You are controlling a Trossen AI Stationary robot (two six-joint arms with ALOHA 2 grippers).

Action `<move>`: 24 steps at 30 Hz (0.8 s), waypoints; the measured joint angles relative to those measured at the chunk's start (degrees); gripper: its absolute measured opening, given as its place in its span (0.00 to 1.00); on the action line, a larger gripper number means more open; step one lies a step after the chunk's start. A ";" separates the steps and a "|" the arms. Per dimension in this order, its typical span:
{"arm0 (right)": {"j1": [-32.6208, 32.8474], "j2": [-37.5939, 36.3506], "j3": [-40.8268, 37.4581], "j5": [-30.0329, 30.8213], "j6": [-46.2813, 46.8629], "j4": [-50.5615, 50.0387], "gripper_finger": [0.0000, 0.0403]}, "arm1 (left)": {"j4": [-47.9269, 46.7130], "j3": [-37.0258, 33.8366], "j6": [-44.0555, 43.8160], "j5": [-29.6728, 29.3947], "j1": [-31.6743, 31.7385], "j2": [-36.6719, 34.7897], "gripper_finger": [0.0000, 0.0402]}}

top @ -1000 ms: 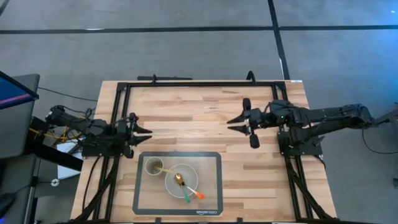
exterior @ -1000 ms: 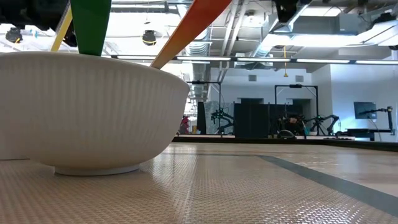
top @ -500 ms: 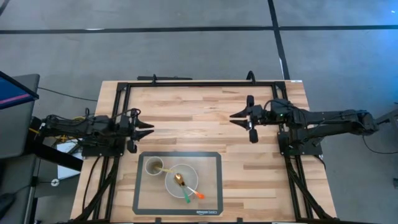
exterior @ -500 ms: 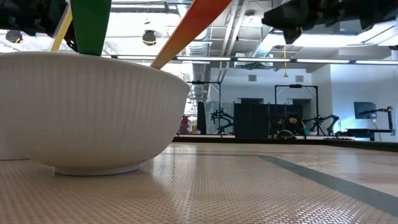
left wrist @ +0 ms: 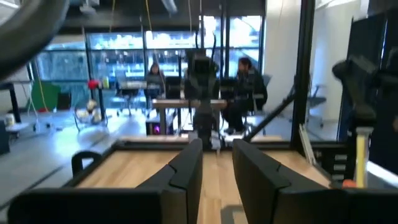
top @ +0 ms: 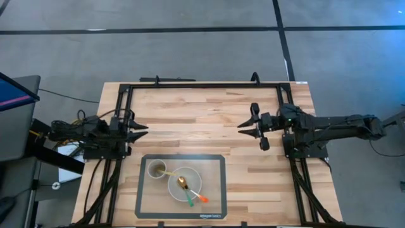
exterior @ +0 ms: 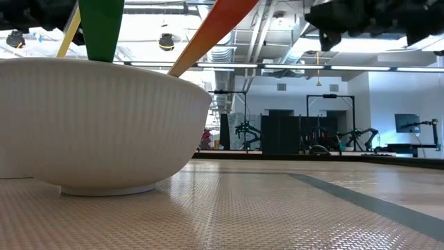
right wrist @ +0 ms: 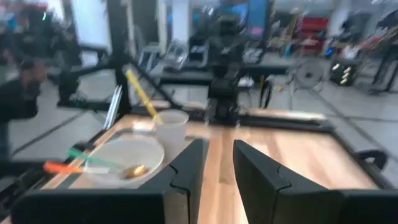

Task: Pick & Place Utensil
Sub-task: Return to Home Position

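Left arm is held up, drawn in near the left edge of the table (top: 202, 107). The left gripper (top: 143, 131) points inward over bare wood, held level, its fingers (left wrist: 186, 171) a narrow gap apart with nothing between them. Right arm reaches in level from the right edge. The right gripper (top: 245, 129) sits over the wood right of centre, facing the left one and well apart from it, its fingers (right wrist: 186, 165) likewise slightly parted and empty. All task items rest on the mat (top: 215, 183) at the near edge, away from both grippers. The bowl (top: 173, 190) stands there with the cup (top: 156, 169) just beside it on its far-left side, and a yellow straw (top: 166, 171) leans out of the cup. A green handle (top: 190, 202) and an orange handle (top: 202, 199) stick out over the bowl's rim, and a gold spoon head (top: 182, 183) lies inside; which handle it belongs to cannot be told. From table height the bowl fills the left half of the view. Both handles and the straw run off the top edge there, and dark arm parts (exterior: 374, 17) are cropped at the top. Beyond the table, two seated people (left wrist: 245, 78) show past the left gripper. Another person (right wrist: 18, 93) at the edge of the right wrist view is only a blur. White print (top: 212, 215) on the mat's near border is too small to read.
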 joint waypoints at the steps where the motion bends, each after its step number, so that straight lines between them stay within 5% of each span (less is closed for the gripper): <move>1: -0.69 -1.14 -1.16 -0.03 0.56 1.39 0.20 | -0.42 0.03 0.07 -0.01 0.00 -0.79 0.22; 24: -2.82 -31.88 -18.37 0.19 5.96 -0.40 0.20 | 3.33 -7.58 -0.46 0.57 0.13 -0.89 0.22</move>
